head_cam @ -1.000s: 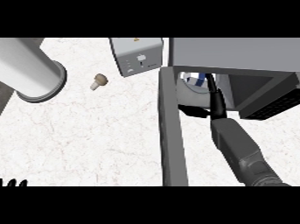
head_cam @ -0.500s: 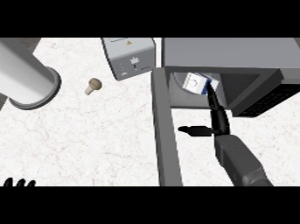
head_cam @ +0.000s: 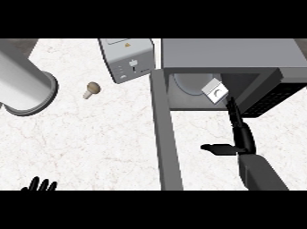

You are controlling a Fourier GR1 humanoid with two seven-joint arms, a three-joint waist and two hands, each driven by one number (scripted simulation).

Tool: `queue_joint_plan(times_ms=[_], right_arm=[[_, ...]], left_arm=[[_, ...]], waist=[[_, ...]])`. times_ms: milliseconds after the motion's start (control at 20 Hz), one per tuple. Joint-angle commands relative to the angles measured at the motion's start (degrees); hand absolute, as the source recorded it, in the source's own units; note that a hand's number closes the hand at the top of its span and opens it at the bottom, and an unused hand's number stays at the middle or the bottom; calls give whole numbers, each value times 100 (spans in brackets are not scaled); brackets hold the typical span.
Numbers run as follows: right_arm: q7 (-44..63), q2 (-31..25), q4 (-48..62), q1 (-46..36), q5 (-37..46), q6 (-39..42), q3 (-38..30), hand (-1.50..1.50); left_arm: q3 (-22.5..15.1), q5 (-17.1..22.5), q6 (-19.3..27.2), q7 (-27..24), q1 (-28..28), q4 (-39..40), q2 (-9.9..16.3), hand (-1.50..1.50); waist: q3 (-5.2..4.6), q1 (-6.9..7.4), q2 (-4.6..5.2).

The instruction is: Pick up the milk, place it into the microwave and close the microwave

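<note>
The milk carton (head_cam: 215,92), white with a blue mark, lies tilted inside the open microwave (head_cam: 228,53), on its round turntable. My right hand (head_cam: 237,134) is in front of the microwave's opening, fingers straight and pointing toward the carton, thumb out to the left; it holds nothing and its fingertips are just short of the carton. The microwave door (head_cam: 166,134) stands swung open, seen edge-on as a long grey bar left of the hand. My left hand (head_cam: 39,185) rests at the lower left edge, fingers up.
A grey toaster (head_cam: 129,60) stands left of the microwave at the back. A small brown mushroom (head_cam: 91,89) lies on the white marble counter (head_cam: 83,138). A large white cylinder (head_cam: 17,85) lies at the far left.
My right hand has drawn back out of the microwave, leaving the milk carton inside. The view has shifted, so the microwave and counter items now sit further left in the frame.
</note>
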Motion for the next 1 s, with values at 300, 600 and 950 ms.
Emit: queue_joint_plan(times_ms=[300,600,950], right_arm=[[-46,-493,-1303,1296,-323,560,-22,150],[268,-851,-1970,1962,-703,1009,-180,-150],[133,-1460,-1639,2070,-1165,1709,-611,-150]], left_arm=[[-780,-712,-210,659,-700,263,168,-150],[-1123,-1761,271,747,-1840,1082,-204,150],[-1289,-1889,621,1020,-2584,1793,-699,150]], waist=[[4,-76,2],[3,-76,8],[11,12,31]])
